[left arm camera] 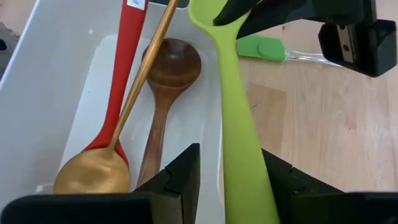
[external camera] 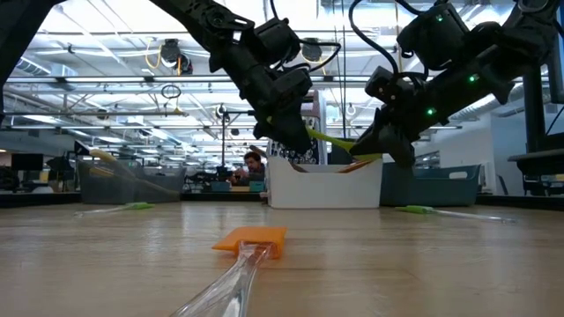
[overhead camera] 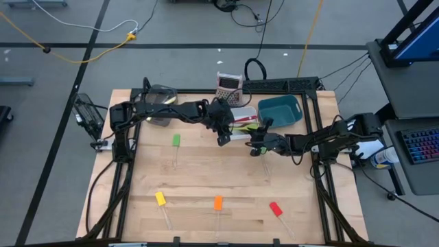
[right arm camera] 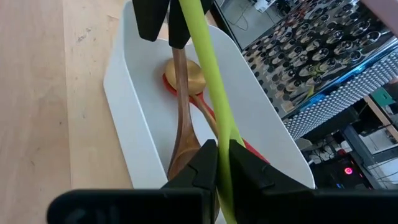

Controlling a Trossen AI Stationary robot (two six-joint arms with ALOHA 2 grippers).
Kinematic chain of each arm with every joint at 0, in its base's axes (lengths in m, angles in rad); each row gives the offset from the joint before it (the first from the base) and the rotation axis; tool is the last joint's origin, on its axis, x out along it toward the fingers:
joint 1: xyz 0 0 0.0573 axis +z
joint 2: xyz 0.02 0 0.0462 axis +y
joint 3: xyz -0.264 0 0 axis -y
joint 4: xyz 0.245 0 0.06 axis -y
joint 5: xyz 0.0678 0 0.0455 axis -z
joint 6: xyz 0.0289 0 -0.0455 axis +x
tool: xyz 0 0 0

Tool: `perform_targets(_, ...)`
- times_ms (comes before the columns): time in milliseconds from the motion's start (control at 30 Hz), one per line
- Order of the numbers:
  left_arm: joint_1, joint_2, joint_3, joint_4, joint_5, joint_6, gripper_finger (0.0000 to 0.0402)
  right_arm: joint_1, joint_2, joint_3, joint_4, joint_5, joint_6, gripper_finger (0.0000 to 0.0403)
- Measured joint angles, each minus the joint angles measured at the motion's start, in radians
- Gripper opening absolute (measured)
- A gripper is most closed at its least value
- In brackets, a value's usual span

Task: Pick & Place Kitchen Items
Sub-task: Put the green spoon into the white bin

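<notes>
A long light-green spoon (left arm camera: 239, 124) hangs over the white bin (left arm camera: 56, 81) at the table's far middle, held by my right gripper only. My left gripper (overhead camera: 223, 137) is part open around one end and my right gripper (overhead camera: 258, 142) is shut on the other. In the low view the spoon (external camera: 335, 141) slants down from the left gripper (external camera: 291, 132) to the right gripper (external camera: 388, 151). In the bin lie a red spoon (left arm camera: 127, 56), a gold spoon (left arm camera: 93, 174) and a wooden spoon (left arm camera: 171, 68). My left gripper has the green spoon's slim handle (left arm camera: 245, 180) between its two fingers, coming slanting down from the table's left. The spoon runs on along the fingers' line toward the other gripper, clear of the bin. My right gripper pinches the spoon's broad end (right arm camera: 221, 134) between its two shut fingers, coming nearly level from the table's right. The handle runs lengthwise out past the fingertips, over the bin (right arm camera: 130, 118), lifted clear.
A teal bin (overhead camera: 280, 110) stands right of the white one, a box grater (overhead camera: 228, 86) behind it, a dark mesh bin (overhead camera: 161, 103) at the far left. Spatulas lie on the table: green (overhead camera: 176, 140), yellow (overhead camera: 160, 199), orange (overhead camera: 217, 202), red (overhead camera: 276, 209), another green (left arm camera: 264, 48).
</notes>
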Motion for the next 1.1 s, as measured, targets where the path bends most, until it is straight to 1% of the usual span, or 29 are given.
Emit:
perform_targets(167, -0.006, 0.000, 0.000, 0.021, -0.002, 0.003, 0.0120, 0.000, 0.000, 0.001, -0.041, -0.005, -0.005, 0.0015)
perform_targets(367, -0.007, 0.000, 0.000, 0.026, -0.001, -0.013, 0.0116, 0.000, 0.000, 0.001, -0.046, -0.007, -0.020, 0.0015)
perform_targets(433, -0.007, 0.000, 0.000, 0.024, 0.001, -0.020, 0.0101, 0.000, 0.000, 0.001, -0.047, -0.008, -0.027, 0.0015)
perform_targets(567, -0.007, 0.000, 0.000, 0.021, 0.003, -0.020, 0.0048, 0.000, 0.000, 0.000, -0.049, -0.010, -0.019, 0.0017)
perform_targets(600, -0.008, 0.000, 0.000, 0.021, 0.002, -0.020, 0.0048, 0.000, 0.000, 0.001, -0.049, -0.011, -0.020, 0.0020)
perform_targets(767, -0.010, 0.000, 0.000, -0.003, -0.006, -0.021, 0.0048, 0.003, 0.000, 0.000, -0.052, -0.019, -0.004, 0.0051)
perform_targets(867, -0.013, 0.000, 0.001, -0.049, -0.076, -0.019, 0.0048, 0.003, 0.001, 0.000, -0.052, -0.044, 0.049, 0.0078)
perform_targets(933, -0.016, 0.000, 0.001, -0.090, -0.136, -0.004, 0.0048, 0.003, 0.001, 0.000, -0.049, -0.110, 0.080, 0.0096)
perform_targets(1000, -0.018, 0.000, 0.001, -0.117, -0.175, 0.013, 0.0048, 0.003, 0.001, 0.000, -0.045, -0.165, 0.109, 0.0115)
perform_targets(1100, -0.018, 0.000, 0.001, -0.124, -0.193, 0.043, 0.0048, 0.003, 0.001, 0.000, -0.045, -0.166, 0.147, 0.0141)
